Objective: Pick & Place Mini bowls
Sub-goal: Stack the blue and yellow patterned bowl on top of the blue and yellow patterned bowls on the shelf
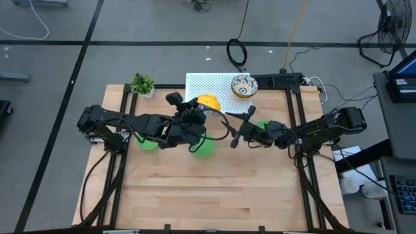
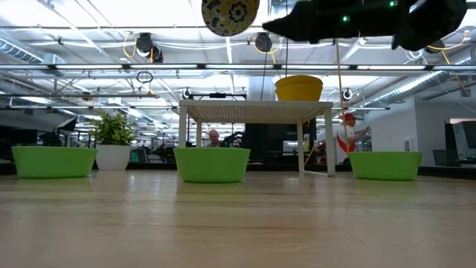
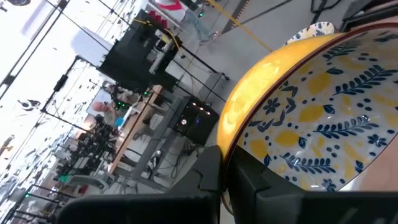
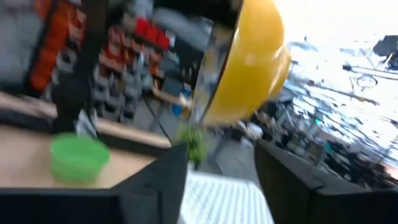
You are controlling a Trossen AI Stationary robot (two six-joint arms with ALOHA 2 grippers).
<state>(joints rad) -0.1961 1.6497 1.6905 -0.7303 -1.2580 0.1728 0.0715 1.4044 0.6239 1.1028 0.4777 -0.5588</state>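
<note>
My left gripper (image 1: pixel 198 110) is shut on a yellow bowl (image 1: pixel 208 103) with a white-and-blue floral inside, held high above the table middle. In the low view this bowl (image 2: pixel 230 15) shows at the top edge. My right gripper (image 1: pixel 239 130) is open, just right of it, touching nothing; in its wrist view the gripper (image 4: pixel 217 180) faces the held bowl (image 4: pixel 249 56). A second patterned bowl (image 1: pixel 244 85) stands on the white rack (image 1: pixel 201 86). Three green bowls (image 1: pixel 149 142) (image 1: pixel 205 146) (image 1: pixel 262 125) stand on the table. My left gripper pinches the yellow bowl at its rim (image 3: pixel 233 146), one finger inside on the patterned face and one finger (image 3: pixel 208 180) outside on the yellow wall. The bowl is lifted clear and tipped on its side, its patterned inside (image 2: pixel 230 11) turned toward the table's near edge.
A small potted plant (image 1: pixel 142 83) stands at the far left corner beside the rack. The rightmost green bowl lies partly under my right arm (image 1: pixel 312 130). The near half of the wooden table (image 1: pixel 214 195) is bare wood. Black frame rails (image 1: pixel 302 156) run along both sides.
</note>
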